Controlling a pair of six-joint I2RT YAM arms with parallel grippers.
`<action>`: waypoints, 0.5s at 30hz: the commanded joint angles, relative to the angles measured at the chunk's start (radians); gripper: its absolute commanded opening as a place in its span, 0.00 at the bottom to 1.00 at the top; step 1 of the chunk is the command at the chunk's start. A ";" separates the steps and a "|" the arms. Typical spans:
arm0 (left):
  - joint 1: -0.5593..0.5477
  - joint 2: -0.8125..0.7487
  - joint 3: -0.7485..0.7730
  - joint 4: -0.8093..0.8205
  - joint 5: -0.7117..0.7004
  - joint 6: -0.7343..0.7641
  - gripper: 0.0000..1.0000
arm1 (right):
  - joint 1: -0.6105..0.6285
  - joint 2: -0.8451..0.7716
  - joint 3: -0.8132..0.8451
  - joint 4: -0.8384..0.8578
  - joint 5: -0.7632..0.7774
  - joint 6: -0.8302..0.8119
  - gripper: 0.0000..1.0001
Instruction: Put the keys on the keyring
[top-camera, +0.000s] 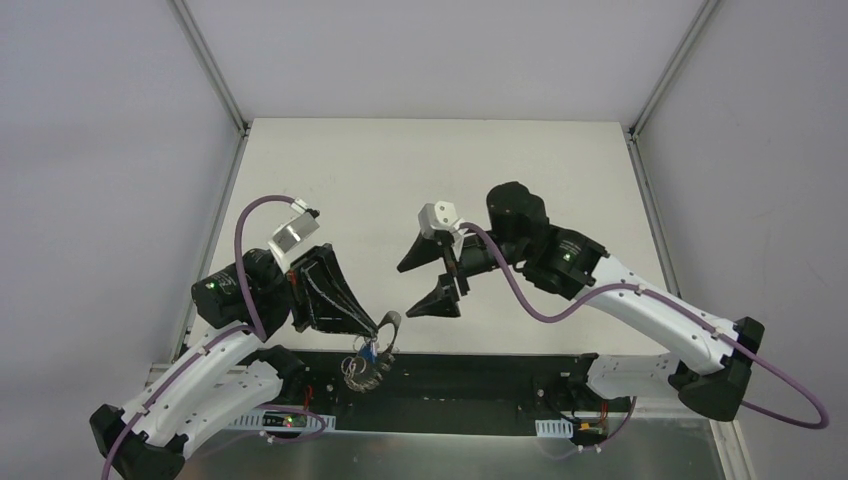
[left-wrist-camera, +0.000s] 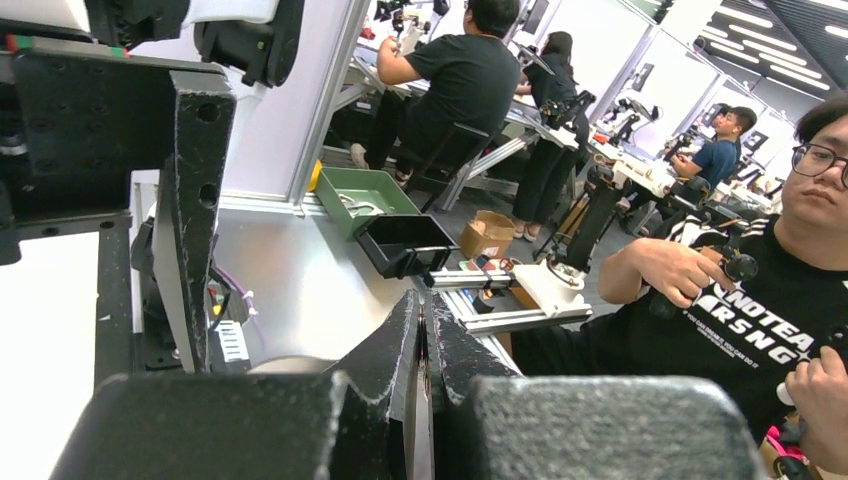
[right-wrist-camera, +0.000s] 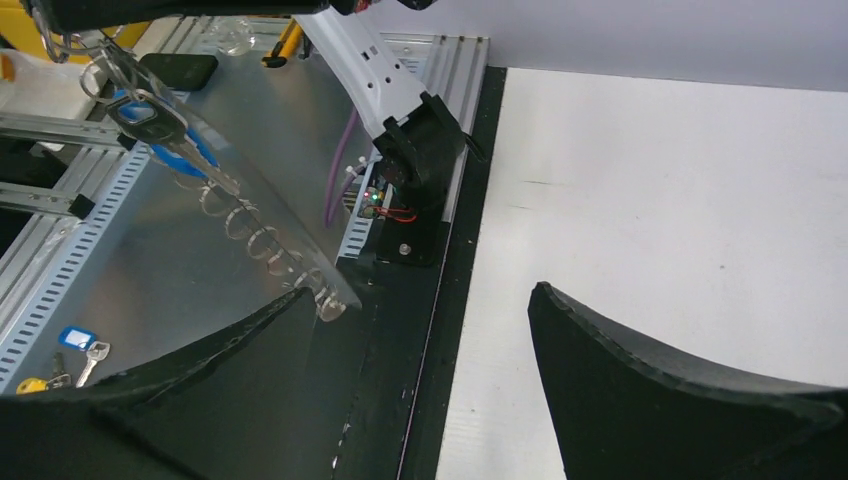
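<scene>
1. Since the keyring (top-camera: 365, 372) hangs from the tips of the left gripper (top-camera: 384, 325), over the near edge of the table (top-camera: 450, 170), we take it to be held in the air and not lying on anything.
2. On it a blue key (top-camera: 370, 350) dangles just under those fingertips, so we judge at least one key to be threaded already.
3. From the left wrist we see that hand's fingers pressed together with only a thin pale sliver between them. We take the sliver to be the ring's wire seen edge-on, so that hand is clamped on the ring.
4. Through the right wrist camera the ring's rim runs as a slanted line from between 10 and 11 o'clock down to about 8 o'clock, near the middle. Its small loops hang along the underside, and its low end is just beside the left-hand fingertip.
5. From above, the ring lies at about 7 o'clock from the right gripper (top-camera: 404, 291), near but apart. That hand's jaws stand wide with nothing between them.
6. We think the next move turns on this relation: the right hand is the only free one and is close to the ring.
7. At 8 o'clock in the right wrist view, loose keys (right-wrist-camera: 78, 345) lie on a metal shelf (right-wrist-camera: 130, 280) beyond the table edge, well apart from both hands.
</scene>
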 joint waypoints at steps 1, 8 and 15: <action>-0.016 -0.005 0.003 0.049 0.010 -0.005 0.00 | -0.004 0.055 0.069 0.132 -0.155 0.048 0.82; -0.019 -0.016 0.002 0.008 0.022 0.028 0.00 | -0.007 0.077 0.068 0.203 -0.324 0.108 0.82; -0.021 -0.039 0.000 -0.055 0.018 0.092 0.00 | -0.001 0.110 0.066 0.241 -0.436 0.189 0.78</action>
